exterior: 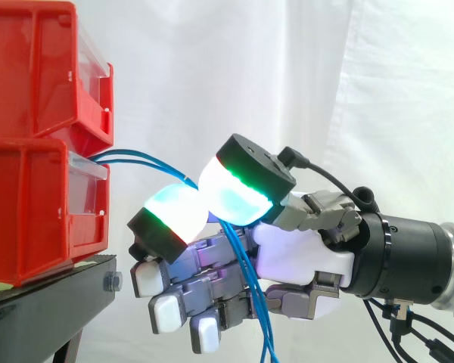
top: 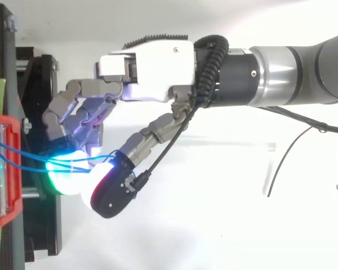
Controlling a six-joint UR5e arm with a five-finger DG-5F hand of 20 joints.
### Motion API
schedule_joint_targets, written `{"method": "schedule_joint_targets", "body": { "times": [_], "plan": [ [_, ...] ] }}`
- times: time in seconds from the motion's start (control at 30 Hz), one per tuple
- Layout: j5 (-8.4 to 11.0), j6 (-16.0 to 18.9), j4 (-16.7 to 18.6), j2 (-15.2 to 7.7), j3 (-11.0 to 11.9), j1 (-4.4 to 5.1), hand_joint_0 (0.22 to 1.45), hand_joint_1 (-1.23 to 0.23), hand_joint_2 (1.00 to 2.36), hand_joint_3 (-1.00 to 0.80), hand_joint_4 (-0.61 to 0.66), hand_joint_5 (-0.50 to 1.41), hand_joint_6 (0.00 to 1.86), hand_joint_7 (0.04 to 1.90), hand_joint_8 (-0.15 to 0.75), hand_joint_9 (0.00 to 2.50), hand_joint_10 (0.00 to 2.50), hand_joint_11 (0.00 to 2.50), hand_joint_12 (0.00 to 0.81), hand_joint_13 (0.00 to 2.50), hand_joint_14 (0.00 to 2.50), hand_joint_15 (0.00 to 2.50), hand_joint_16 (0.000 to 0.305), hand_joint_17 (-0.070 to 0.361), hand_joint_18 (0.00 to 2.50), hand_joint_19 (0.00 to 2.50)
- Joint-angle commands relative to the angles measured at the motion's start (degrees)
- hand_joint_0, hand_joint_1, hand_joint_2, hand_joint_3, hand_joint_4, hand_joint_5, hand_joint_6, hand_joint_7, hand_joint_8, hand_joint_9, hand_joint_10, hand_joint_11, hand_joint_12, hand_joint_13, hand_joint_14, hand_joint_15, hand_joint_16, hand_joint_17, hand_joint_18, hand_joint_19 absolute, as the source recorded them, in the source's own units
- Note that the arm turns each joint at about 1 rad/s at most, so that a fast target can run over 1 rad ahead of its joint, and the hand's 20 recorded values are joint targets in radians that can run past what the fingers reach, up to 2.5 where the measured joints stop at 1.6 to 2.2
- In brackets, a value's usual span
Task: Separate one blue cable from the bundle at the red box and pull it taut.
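Here, the robot hand (exterior: pixel 303 253) pinches blue cables (exterior: pixel 144 156) leaving the lower red bin (exterior: pixel 30 204).

Two bins stacked at left: upper bin (exterior: pixel 30 68) sits on lower bin (exterior: pixel 30 215), and the lower bin sits on the stand (exterior: pixel 49 302), reaching near its right edge. Cables (exterior: pixel 147 160) leave the lower bin's front and run right to the hand (exterior: pixel 303 253). They are pinched between two fingertip pads (exterior: pixel 238 193) near the bins, then hang down before the palm. Arm (exterior: pixel 424 261) enters from right. Curtain (exterior: pixel 363 76) behind all.

Lab — white curtain (exterior: pixel 363 76), stacked red bins (exterior: pixel 30 151)
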Motion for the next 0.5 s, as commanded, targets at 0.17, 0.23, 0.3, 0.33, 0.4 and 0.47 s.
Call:
{"method": "schedule_joint_targets", "body": {
  "times": [0.17,0.23,0.3,0.33,0.4,0.47],
  "plan": [
    [-0.45,0.0,-0.3,0.0,0.0,-0.24,0.68,-0.95,1.0,-0.5,0.13,-0.17,0.95,0.98,0.345,0.83,0.02,0.79,0.386,0.91,0.02,0.58,0.05,0.114,0.94,0.69],
    [-0.54,0.0,-0.3,0.0,0.1,-0.24,0.61,-0.97,1.0,-0.5,0.14,-0.17,0.95,0.98,0.347,0.83,0.02,0.79,0.385,0.91,0.02,0.58,0.051,0.114,0.94,0.7],
    [-0.54,0.0,-0.3,0.0,0.3,-0.32,0.54,-0.96,1.0,-0.5,0.15,-0.17,0.94,0.95,0.355,0.83,0.02,0.78,0.397,0.91,0.02,0.59,0.053,0.119,0.96,0.71],
    [-0.63,0.0,-0.4,0.0,0.4,-0.32,0.53,-0.95,1.0,-0.5,0.15,-0.17,0.94,0.94,0.357,0.83,0.02,0.79,0.399,0.91,0.02,0.58,0.053,0.12,0.96,0.71],
    [-0.89,0.0,-0.8,0.0,0.5,-0.32,0.46,-0.82,1.0,-0.5,0.17,-0.18,0.93,0.91,0.38,0.83,0.01,0.76,0.431,0.92,0.02,0.58,0.06,0.134,0.99,0.72],
    [-0.89,0.0,-1.0,0.0,0.8,-0.41,0.48,-0.65,1.0,-0.5,0.16,-0.18,0.93,0.89,0.375,0.85,0.01,0.76,0.425,0.92,0.02,0.58,0.058,0.131,0.98,0.73]
  ]
}}
